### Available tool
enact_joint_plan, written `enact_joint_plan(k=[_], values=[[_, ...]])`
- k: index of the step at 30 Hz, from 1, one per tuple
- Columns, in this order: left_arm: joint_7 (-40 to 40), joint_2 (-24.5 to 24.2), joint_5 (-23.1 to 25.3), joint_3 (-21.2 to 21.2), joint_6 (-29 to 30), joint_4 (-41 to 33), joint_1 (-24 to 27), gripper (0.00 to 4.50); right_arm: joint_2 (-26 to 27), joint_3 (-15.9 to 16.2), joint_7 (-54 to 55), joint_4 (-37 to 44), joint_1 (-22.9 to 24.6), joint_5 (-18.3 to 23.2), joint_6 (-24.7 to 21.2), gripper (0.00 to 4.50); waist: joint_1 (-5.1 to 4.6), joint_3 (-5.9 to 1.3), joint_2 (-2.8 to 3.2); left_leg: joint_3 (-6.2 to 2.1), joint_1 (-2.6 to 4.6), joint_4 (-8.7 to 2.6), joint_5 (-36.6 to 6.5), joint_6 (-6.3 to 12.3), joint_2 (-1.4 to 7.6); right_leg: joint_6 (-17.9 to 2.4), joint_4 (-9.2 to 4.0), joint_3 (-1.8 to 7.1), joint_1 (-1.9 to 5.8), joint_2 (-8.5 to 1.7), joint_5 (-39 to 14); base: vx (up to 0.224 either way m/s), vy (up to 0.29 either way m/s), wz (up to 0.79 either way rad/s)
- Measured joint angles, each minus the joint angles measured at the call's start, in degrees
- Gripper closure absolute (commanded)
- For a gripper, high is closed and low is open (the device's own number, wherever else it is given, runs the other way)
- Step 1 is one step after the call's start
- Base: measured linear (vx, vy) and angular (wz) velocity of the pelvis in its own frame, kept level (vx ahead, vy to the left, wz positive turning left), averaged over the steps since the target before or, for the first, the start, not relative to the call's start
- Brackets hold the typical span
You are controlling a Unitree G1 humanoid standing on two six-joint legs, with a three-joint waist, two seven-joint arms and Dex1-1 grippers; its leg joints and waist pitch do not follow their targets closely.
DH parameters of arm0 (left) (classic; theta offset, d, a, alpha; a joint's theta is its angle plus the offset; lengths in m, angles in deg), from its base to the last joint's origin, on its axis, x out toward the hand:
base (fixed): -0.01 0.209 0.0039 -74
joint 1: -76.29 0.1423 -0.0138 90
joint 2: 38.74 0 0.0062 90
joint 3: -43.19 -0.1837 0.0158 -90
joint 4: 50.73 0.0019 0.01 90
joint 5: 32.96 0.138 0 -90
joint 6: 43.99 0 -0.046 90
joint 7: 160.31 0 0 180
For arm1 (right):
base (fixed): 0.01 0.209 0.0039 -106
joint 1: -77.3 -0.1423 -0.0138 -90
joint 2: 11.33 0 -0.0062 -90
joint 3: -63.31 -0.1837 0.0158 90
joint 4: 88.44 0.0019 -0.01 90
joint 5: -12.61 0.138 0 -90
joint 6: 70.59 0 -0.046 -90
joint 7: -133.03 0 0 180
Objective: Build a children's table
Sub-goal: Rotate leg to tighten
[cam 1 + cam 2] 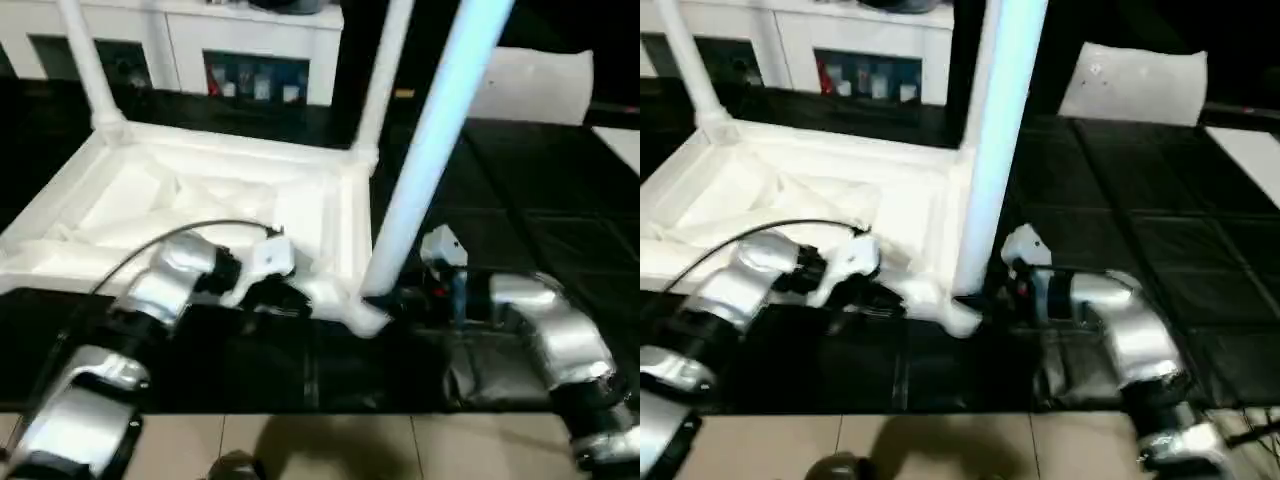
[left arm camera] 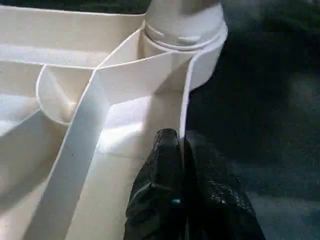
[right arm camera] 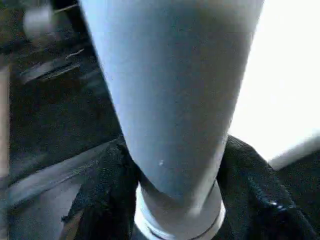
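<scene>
The tabletop (image 1: 200, 200) lies upside down on the black-covered table (image 1: 560, 180), its ribbed underside facing up. Three legs stand in its corner sockets: two at the far corners (image 1: 85, 60) (image 1: 385, 70), and a third leg (image 1: 435, 140) in the near corner socket (image 2: 185, 30) on the robot's right, leaning slightly.

The left end effector (image 2: 182, 150) has its two black fingers pressed together on the thin side wall of the tabletop, just short of that near corner socket, one finger inside the rim and one outside.

The right end effector (image 3: 175, 200) sits at the base of the third leg, its fingers (image 3: 107, 180) set on either side of the tube just above the socket and clamped against it.

A white cabinet (image 1: 250, 50) with glass doors stands beyond the tabletop, and a flat white sheet (image 1: 1135, 85) lies on the black-covered table further right.
</scene>
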Motion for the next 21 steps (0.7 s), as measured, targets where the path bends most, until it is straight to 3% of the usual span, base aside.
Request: enact_joint_plan(k=[5, 9, 12, 14, 15, 16, 17, 18, 21], values=[[-8.6, 5.0, 1.1, 0.7, 6.4, 0.6, -1.1, 4.50, 5.8, -3.2, 14.2, -0.4, -0.6, -2.8, -2.9, 2.57, -1.48, -0.07, 0.21, -0.04, 0.16, -0.33, 0.0, 0.00, -0.11, 0.1, -1.16, -0.16, -0.03, -0.13, 0.0, 0.000, 0.000, 0.00], [-18.7, 10.4, 1.7, 2.6, 10.5, 4.2, -3.4, 4.50, 13.4, -7.0, 30.1, -5.1, -4.9, -5.9, -3.6, 2.58, -2.41, 0.04, 0.44, -0.09, 0.30, -0.38, 0.0, 0.01, -0.84, 0.2, -1.37, -0.16, -0.19, -0.81, -0.1, -0.007, 0.014, -0.03], [-24.2, 13.2, 2.3, 3.3, 12.3, 4.8, -4.1, 4.50, 17.4, -9.6, 38.8, -8.5, -7.9, -7.4, -3.2, 2.58, -3.10, 0.12, 0.65, -0.11, 0.20, -0.75, 0.0, 0.01, -1.02, 0.2, -2.39, -0.08, -0.10, -0.82, -0.1, -0.012, 0.035, -0.05], [-25.7, 13.9, 2.7, 3.7, 12.8, 4.8, -4.6, 4.50, 19.2, -10.5, 42.8, -10.5, -9.6, -7.5, -1.9, 2.58, -3.26, 0.16, 0.71, -0.11, -0.16, -0.79, 0.0, 0.01, -1.03, 0.2, -2.81, -0.10, -0.27, -0.82, -0.1, 0.000, 0.000, 0.00], [-25.7, 13.9, 2.9, 3.8, 12.9, 4.7, -4.9, 4.50, 19.5, -10.6, 43.8, -10.7, -9.8, -7.5, -0.9, 2.24, -3.24, 0.16, 0.72, -0.08, -0.55, -0.81, 0.0, 0.01, -1.05, -0.1, -2.92, -0.07, -0.33, -0.82, 0.1, 0.000, 0.000, 0.00], [-25.7, 13.9, 2.9, 3.7, 12.9, 4.6, -5.1, 4.50, 19.6, -10.6, 44.1, -10.7, -9.8, -7.5, -0.5, 2.24, -3.19, 0.16, 0.72, 0.03, -0.71, -0.77, 0.0, 0.03, -1.08, -0.4, -2.92, 0.03, -0.50, -0.82, 0.5, 0.000, 0.000, 0.00], [-25.7, 13.9, 2.9, 3.7, 12.9, 4.4, -5.1, 4.50, 19.6, -10.6, 44.1, -10.8, -9.7, -7.5, 0.0, 2.24, -3.17, 0.16, 0.72, 0.19, -0.76, -0.72, 0.1, 0.22, -1.12, -0.7, -2.92, 0.18, -0.56, -0.88, 1.3, 0.000, 0.000, 0.00], [-25.7, 13.9, 2.9, 3.7, 12.9, 4.2, -5.1, 4.50, 19.6, -10.6, 44.1, -10.7, -9.6, -7.5, 0.3, 1.83, -3.11, 0.16, 0.71, 0.39, -0.75, -0.63, 0.2, 0.71, -1.20, -0.7, -2.91, 0.31, -0.62, -1.01, 2.4, 0.000, 0.000, 0.00], [-25.6, 13.6, 2.9, 3.8, 12.7, 3.9, -5.0, 4.50, 20.2, -10.6, 44.0, -9.9, -9.3, -7.5, 0.8, 1.81, -2.93, 0.16, 0.71, 0.47, -0.73, -0.78, 0.2, 0.78, -1.17, -0.2, -2.91, 0.23, -0.76, -1.09, 2.7, 0.000, 0.000, 0.00]])
